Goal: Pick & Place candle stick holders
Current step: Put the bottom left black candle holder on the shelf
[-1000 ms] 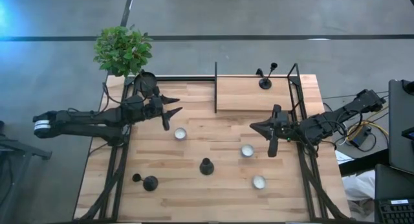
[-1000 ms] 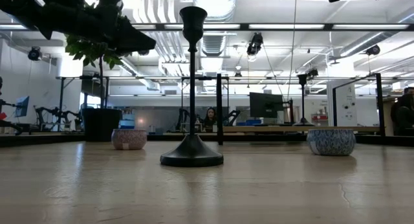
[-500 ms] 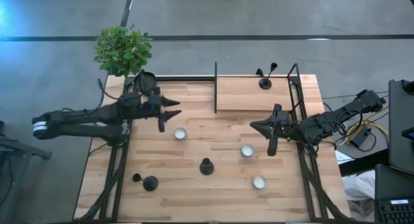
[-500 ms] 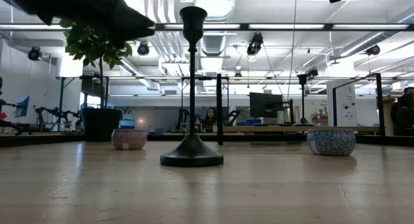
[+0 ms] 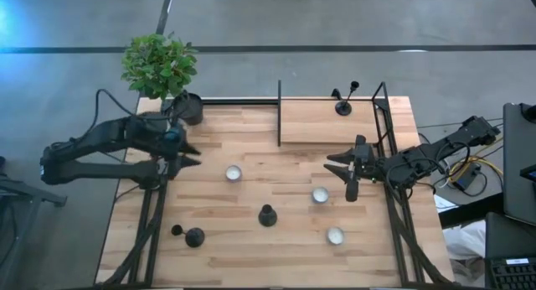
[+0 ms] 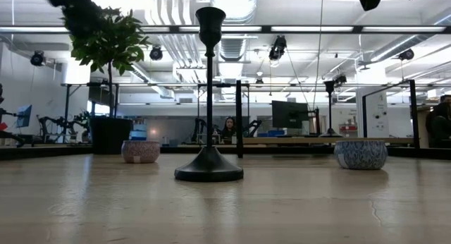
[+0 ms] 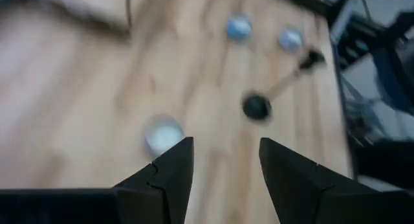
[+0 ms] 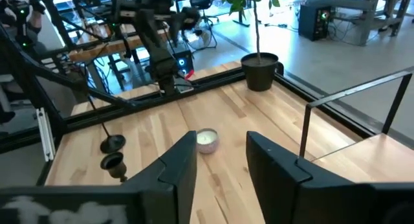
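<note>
Three black candle stick holders show. One stands upright on its round base at the table's middle [image 5: 267, 214] [image 6: 208, 96] [image 7: 257, 106]. Another is near the front left corner [image 5: 194, 236] [image 8: 114, 153]. The third stands on the raised wooden platform at the back right [image 5: 343, 106]. My left gripper [image 5: 186, 154] [image 7: 225, 166] hovers open over the table's left side, pointing slantwise down, nothing between its fingers. Over the right side, my right gripper [image 5: 337, 166] [image 8: 221, 160] is open and nearly level, also with nothing between its fingers.
Three small tealight bowls sit on the wood [image 5: 233, 173] [image 5: 320, 194] [image 5: 335, 235]. A dark pot with a green plant [image 5: 188, 108] stands at the back left corner. A thin black frame [image 5: 279, 114] edges the raised platform.
My left gripper has drawn back toward the table's left edge, risen, and tipped from pointing across the table to slanting down. My right gripper has stayed in place and opened its fingers. No holder has moved.
</note>
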Tool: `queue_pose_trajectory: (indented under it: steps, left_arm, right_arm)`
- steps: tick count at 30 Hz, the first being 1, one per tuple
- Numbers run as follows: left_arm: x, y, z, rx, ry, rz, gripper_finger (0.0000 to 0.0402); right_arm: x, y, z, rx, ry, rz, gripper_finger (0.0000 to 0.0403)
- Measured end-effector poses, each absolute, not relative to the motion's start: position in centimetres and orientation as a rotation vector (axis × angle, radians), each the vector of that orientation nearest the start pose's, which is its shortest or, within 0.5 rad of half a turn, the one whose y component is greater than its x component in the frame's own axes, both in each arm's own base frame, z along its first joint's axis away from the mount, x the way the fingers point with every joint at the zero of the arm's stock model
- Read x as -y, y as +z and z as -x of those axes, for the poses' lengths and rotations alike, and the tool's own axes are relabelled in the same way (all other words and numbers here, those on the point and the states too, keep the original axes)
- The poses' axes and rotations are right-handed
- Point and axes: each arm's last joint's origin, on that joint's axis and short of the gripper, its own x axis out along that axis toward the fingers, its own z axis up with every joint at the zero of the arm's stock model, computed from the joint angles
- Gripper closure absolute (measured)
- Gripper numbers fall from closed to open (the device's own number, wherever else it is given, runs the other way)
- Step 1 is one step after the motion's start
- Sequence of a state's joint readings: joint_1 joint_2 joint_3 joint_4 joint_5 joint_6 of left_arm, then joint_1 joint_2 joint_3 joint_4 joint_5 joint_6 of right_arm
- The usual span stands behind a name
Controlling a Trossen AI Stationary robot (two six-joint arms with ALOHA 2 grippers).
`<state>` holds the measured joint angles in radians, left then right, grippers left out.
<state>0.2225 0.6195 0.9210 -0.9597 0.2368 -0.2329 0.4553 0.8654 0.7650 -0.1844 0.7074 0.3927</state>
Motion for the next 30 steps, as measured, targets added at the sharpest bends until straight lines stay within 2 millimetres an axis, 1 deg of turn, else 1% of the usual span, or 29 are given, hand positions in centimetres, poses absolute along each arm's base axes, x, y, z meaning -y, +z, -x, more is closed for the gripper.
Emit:
queue_pose_trajectory:
  steps: [3, 5, 10, 15, 19, 21, 26, 28, 30]
  left_arm:
    - [-0.8, 32.1, -8.3, -0.728, 0.009, 0.430, 0.0223]
    - [-0.5, 31.7, -7.6, -0.764, -0.027, 0.435, 0.0229]
    - [0.2, 31.1, -6.9, -0.780, -0.156, 0.424, 0.0254]
    - [0.7, 29.8, -5.5, -0.903, -0.190, 0.453, 0.0278]
    - [0.9, 29.3, -4.2, -0.953, -0.198, 0.489, 0.0286]
    - [1.0, 29.3, -3.7, -0.943, -0.204, 0.494, 0.0290]
    - [1.0, 29.3, -3.3, -0.920, -0.196, 0.519, 0.0296]
    - [1.0, 29.6, -3.8, -0.870, -0.204, 0.516, 0.0297]
    - [0.9, 30.2, -4.6, -0.783, -0.210, 0.487, 0.0297]
  right_arm:
    - [-6.4, 31.5, -17.4, -0.184, -0.293, -0.232, 0.0266]
    - [-6.4, 31.5, -17.4, -0.184, -0.293, -0.232, 0.0266]
    - [-6.4, 31.5, -17.4, -0.183, -0.293, -0.233, 0.0276]
    - [-6.4, 31.6, -17.3, -0.176, -0.295, -0.251, 0.0287]
    - [-6.3, 31.6, -17.3, -0.169, -0.302, -0.296, 0.0293]
    - [-6.3, 31.6, -17.3, -0.166, -0.303, -0.310, 0.0294]
    - [-6.3, 31.6, -17.3, -0.164, -0.305, -0.335, 0.0290]
    - [-6.3, 31.6, -17.3, -0.163, -0.305, -0.337, 0.0289]
    - [-6.3, 31.6, -17.3, -0.164, -0.305, -0.337, 0.0290]
